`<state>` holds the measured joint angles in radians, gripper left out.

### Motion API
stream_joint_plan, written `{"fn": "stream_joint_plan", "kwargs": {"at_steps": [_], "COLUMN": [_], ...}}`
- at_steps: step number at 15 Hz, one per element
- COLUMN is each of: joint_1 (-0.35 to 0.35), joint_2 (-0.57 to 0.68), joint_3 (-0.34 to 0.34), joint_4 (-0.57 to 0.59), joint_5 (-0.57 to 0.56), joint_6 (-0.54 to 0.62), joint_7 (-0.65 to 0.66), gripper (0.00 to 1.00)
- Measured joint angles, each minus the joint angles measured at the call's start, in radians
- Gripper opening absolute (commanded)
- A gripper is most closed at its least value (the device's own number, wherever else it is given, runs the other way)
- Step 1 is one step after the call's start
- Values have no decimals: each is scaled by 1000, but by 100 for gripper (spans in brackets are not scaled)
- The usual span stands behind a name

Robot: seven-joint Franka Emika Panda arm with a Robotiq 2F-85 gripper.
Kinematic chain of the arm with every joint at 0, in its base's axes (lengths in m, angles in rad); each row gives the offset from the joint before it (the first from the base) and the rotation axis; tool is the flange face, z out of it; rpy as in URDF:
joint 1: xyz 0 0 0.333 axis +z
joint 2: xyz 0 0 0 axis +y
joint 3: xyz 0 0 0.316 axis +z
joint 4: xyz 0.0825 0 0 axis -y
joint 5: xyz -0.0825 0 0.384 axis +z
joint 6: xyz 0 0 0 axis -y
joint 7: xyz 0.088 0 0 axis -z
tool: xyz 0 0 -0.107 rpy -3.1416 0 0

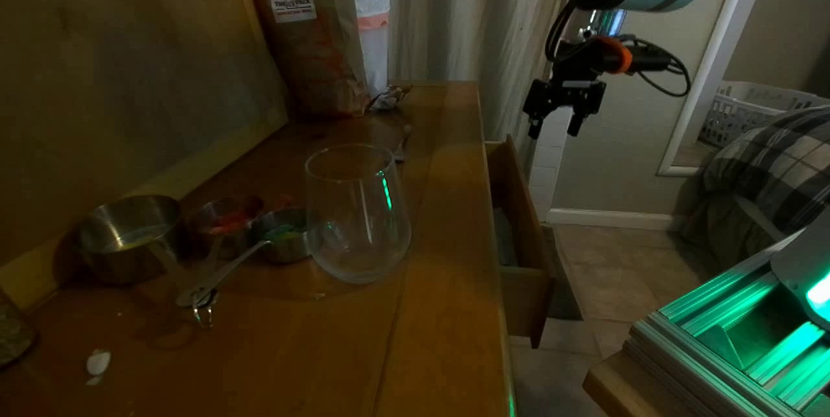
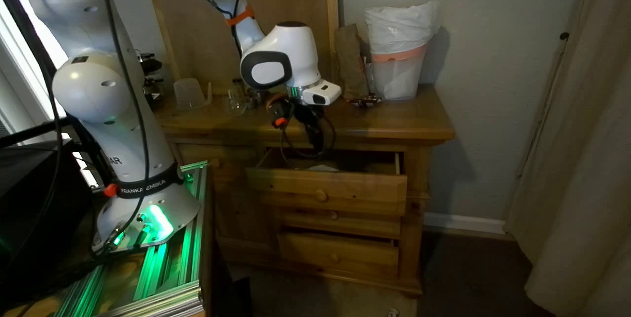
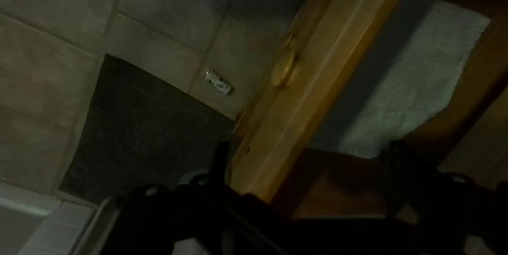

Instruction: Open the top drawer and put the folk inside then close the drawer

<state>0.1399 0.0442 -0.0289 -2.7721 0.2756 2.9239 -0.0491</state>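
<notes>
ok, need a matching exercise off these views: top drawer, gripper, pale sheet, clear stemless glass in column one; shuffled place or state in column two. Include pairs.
Column one
1. top drawer
2. gripper
3. pale sheet
4. clear stemless glass

Column two
A. jaws apart, holding nothing
B. standing on the dresser top
C. pulled out
D. lying inside the top drawer

Pairs: 1-C, 2-A, 3-D, 4-B
</notes>
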Motion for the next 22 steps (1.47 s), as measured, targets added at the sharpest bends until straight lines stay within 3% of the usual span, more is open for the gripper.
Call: {"fn": "stream_joint_plan", "kwargs": {"at_steps": [7, 16, 17, 18, 22], "joint_1": [-50, -208, -219, -226, -243], "joint_2": [138, 301, 322, 343, 410], "joint_3": [138, 269, 278, 284, 314], "joint_4": [45, 161, 173, 184, 228], "joint_5": [488, 836, 860, 876, 931], "joint_6": [18, 55, 62, 73, 114], "joint_7": [-236, -606, -631, -650, -706], "gripper": [100, 100, 75, 74, 45]}}
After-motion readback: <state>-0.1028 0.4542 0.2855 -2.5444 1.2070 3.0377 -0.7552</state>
